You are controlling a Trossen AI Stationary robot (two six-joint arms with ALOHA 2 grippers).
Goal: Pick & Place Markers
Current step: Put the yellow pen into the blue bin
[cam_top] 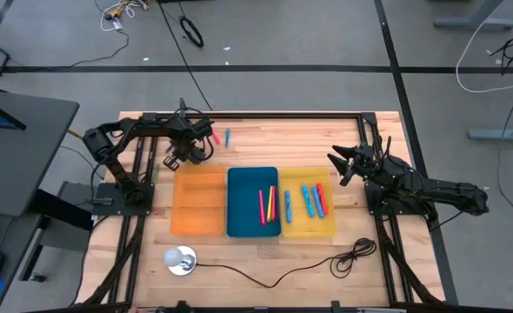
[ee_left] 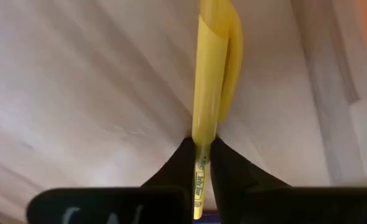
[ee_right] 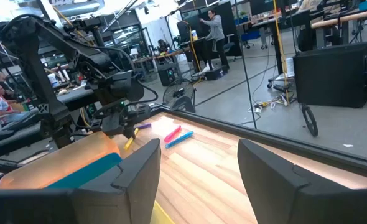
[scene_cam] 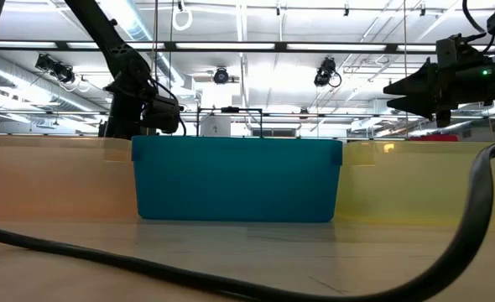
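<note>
A yellow marker (ee_left: 208, 87) is pinched between the closed fingers (ee_left: 177, 168) of the left gripper (cam_top: 187, 156), as the left wrist view shows; its long axis runs straight out from the fingertips, and only its near end is clamped. In the high view this gripper is placed over bare table (cam_top: 239, 252) near the far edge, just beyond the orange tray (cam_top: 197, 202), which lies toward 6 o'clock from it and is seen to hold no marker. The blue tray (cam_top: 253, 202), with pink and yellow markers (cam_top: 266, 205) in it, lies toward 4 to 5 o'clock, and the yellow tray (cam_top: 308, 203), with blue and red markers (cam_top: 312, 200), farther along toward 4 o'clock. Two loose markers, one pink (cam_top: 215, 137) and one blue (cam_top: 227, 136), are left on the table just at 2 o'clock of the left gripper; the left arm is by far the nearer to them.

The right gripper (cam_top: 342, 167) is held above the table at 1 o'clock of the yellow tray, fingers parted and nothing between them. Open room is judged ample toward the trays; the tray walls are the only edges to be cleared, so a lift before any sideways carry seems called for.
</note>
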